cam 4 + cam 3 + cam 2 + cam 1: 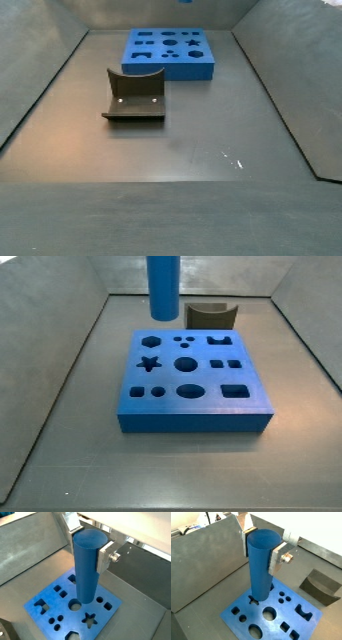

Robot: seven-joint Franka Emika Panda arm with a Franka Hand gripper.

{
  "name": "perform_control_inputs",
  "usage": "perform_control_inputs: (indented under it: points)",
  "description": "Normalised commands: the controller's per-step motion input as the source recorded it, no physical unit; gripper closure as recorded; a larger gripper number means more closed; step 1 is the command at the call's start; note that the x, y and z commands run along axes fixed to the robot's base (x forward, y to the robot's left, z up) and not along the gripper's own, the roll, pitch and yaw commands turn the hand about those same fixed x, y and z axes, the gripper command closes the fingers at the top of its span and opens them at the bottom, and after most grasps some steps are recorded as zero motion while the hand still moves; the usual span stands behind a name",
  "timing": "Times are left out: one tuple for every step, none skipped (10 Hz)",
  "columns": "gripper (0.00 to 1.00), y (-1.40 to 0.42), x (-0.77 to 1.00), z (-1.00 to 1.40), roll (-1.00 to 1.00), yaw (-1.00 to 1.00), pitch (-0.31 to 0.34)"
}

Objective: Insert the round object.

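My gripper [260, 548] is shut on the round object, a long plain blue cylinder peg [261, 567], and holds it upright near its top; both wrist views show this [88, 547]. The peg [87, 572] hangs over the flat blue block with shaped holes [47, 614]. In a side view the peg [162, 286] comes down from the top edge, and its lower end is above the block's [187, 406] far left part, not touching it. My fingers [278, 558] are out of frame in both side views.
A dark brownish curved piece [210, 316] stands on the floor just beyond the block, and it also shows in a wrist view [321, 587] and a side view [134, 97]. Grey walls [80, 296] enclose the floor on all sides.
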Motion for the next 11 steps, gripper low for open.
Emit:
perform_control_inputs:
  points:
    - [1.0,0.14,0.77,-1.0,0.0,0.0,0.0]
    - [1.0,0.07,0.74,-1.0,0.02,0.0,0.0]
    - [1.0,-0.02,0.48,-0.98,0.14,-0.05,-0.017]
    - [1.0,-0.15,0.17,-0.45,0.18,-0.02,0.0]
    - [1.0,-0.13,0.11,-0.27,0.1,0.0,0.0]
    - [1.0,-0.03,0.11,-0.23,0.04,0.0,0.0]
    - [1.0,0.0,0.0,-0.03,-0.02,0.0,0.0]
    - [1.0,0.13,0.02,-0.26,0.02,0.0,0.0]
    - [1.0,0.08,0.01,-0.47,0.12,0.0,0.0]
    - [1.0,0.0,0.0,-0.34,0.0,0.0,-0.059]
    - [1.0,0.0,0.0,-0.06,0.0,0.0,-0.007]
